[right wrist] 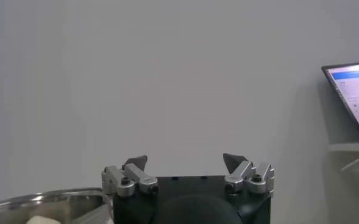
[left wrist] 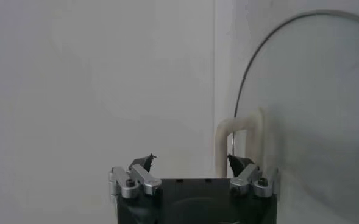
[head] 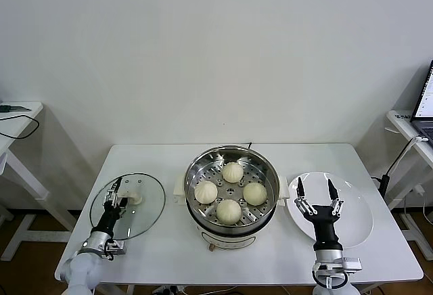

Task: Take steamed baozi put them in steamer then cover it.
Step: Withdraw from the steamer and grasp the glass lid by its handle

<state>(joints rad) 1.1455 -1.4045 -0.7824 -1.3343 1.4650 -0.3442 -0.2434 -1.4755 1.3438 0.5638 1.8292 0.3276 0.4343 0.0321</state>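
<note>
Head camera high, looking forward and down over whole table (head: 155,166), left wrist camera close behind cover (left wrist: 313,115) handle, right wrist camera low facing far wall, steamer (right wrist: 39,204) rim shared with head view

We've got a plain white wall (head: 216,51) behind a white table (head: 155,241), a side desk (head: 17,116) on the left, and a laptop (head: 425,102) on the right.

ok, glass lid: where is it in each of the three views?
Head view: cover flat on the table, on the robot's left of the steamer.
Left wrist view: cover close ahead, handle by the left gripper.
Right wrist view: not visible.
Shared landmark: the cover's cream handle.
</note>
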